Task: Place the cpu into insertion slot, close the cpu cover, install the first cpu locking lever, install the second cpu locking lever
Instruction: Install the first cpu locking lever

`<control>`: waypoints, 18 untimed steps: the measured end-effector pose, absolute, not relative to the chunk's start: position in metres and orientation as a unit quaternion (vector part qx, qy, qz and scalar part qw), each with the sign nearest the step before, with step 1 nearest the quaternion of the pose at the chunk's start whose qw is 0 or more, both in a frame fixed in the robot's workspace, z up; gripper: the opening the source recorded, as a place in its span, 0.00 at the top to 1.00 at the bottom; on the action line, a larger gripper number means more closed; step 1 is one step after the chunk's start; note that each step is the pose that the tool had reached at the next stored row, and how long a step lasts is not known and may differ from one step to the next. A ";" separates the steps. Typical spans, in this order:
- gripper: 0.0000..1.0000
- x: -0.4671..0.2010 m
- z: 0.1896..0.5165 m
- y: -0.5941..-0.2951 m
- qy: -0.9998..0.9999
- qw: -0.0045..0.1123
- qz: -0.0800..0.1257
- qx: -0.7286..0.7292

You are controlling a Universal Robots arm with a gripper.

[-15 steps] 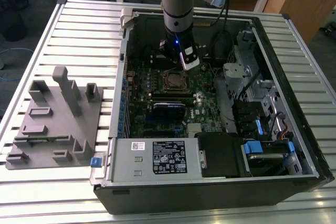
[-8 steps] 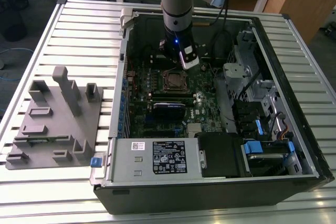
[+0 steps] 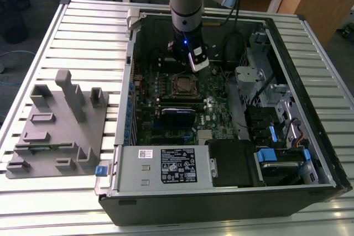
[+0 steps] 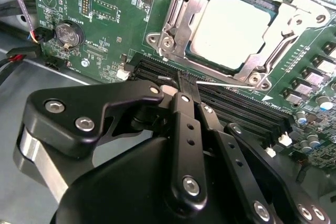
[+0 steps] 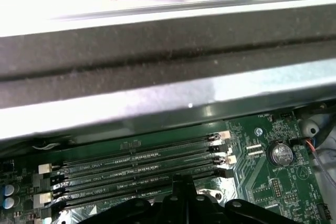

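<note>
1 pincer (image 4: 181,85): fingers pressed together, nothing seen pinched between them; tip low over the board inside the open computer case (image 3: 221,205).
cpu (image 4: 233,24): seated flat in the insertion slot (image 3: 173,84), pale top showing through the cover window.
cpu cover (image 4: 176,19): down over the cpu, framing it on all 4 sides.
key relation: slot just beyond the fingertips, across the nearest socket edge; tip at the border between that edge and the memory slots (image 4: 241,111).
lever (image 4: 223,84): thin bright rod, long axis along that socket edge and parallel to the memory slots, 1 end right at the tip; touching or apart, cannot tell.
stage, as judged: cpu seated, cover shut, lever work in hand.
coin battery (image 4: 70,34): well apart from the tip.
</note>
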State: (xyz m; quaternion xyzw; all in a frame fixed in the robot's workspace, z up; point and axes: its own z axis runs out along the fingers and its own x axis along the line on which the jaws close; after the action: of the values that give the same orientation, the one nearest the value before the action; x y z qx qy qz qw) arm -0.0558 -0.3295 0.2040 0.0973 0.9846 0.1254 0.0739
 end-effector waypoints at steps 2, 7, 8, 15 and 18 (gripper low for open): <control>0.89 -0.056 0.204 -0.329 0.985 0.074 0.125 0.097; 0.89 -0.056 0.204 -0.328 0.984 0.074 0.127 0.097; 0.89 -0.056 0.204 -0.328 0.984 0.074 0.127 0.097; 0.89 -0.055 0.202 -0.328 0.984 0.074 0.128 0.097; 0.89 -0.053 0.201 -0.328 0.984 0.074 0.129 0.098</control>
State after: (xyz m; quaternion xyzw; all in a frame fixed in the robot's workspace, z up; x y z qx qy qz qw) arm -0.0531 -0.3281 0.2007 0.0975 0.9841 0.1288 0.0735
